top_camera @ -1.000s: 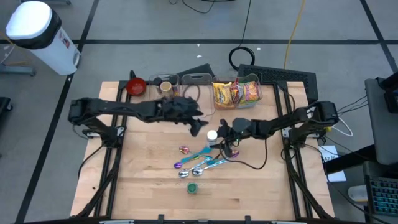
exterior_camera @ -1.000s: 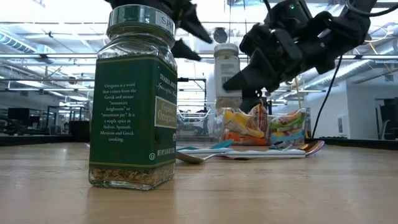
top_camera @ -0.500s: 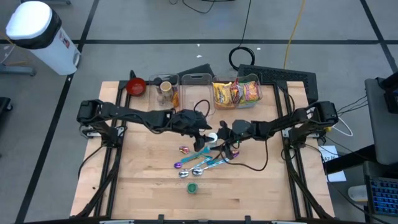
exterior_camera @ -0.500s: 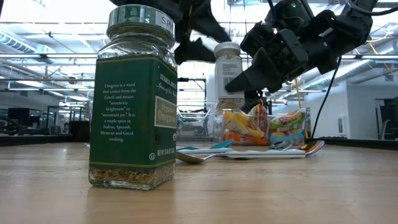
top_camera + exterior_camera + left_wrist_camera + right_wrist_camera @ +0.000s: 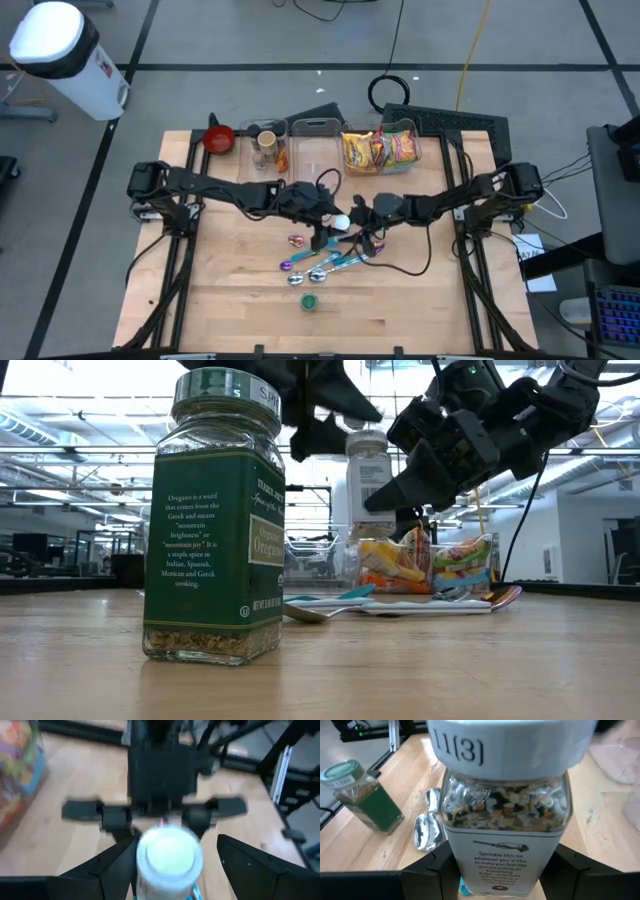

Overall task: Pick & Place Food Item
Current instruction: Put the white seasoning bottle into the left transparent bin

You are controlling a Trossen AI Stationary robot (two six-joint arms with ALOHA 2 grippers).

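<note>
The wooden bench (image 5: 240, 300) carries everything, with both dark arms reaching toward its middle. At the far edge stand clear bins (image 5: 318, 135), the right-hand ones holding bright snack bags (image 5: 380, 150), with a red bowl (image 5: 219, 139) at the far left. The right gripper (image 5: 352, 222) sits just right of centre with its fingers (image 5: 425, 870) clamped on the sides of a white-capped seasoning jar (image 5: 505, 820), which stands upright at the centre of the bench. The left gripper (image 5: 328, 218) comes in from the left, its fingers (image 5: 112, 865) spread apart on either side of the same jar's white cap (image 5: 170, 852) without closing on it. Nearer, just in front of the jar, lie several shiny spoons (image 5: 318, 265), and nearest of all stands a green-labelled oregano jar (image 5: 213, 520), well apart from both grippers.
</note>
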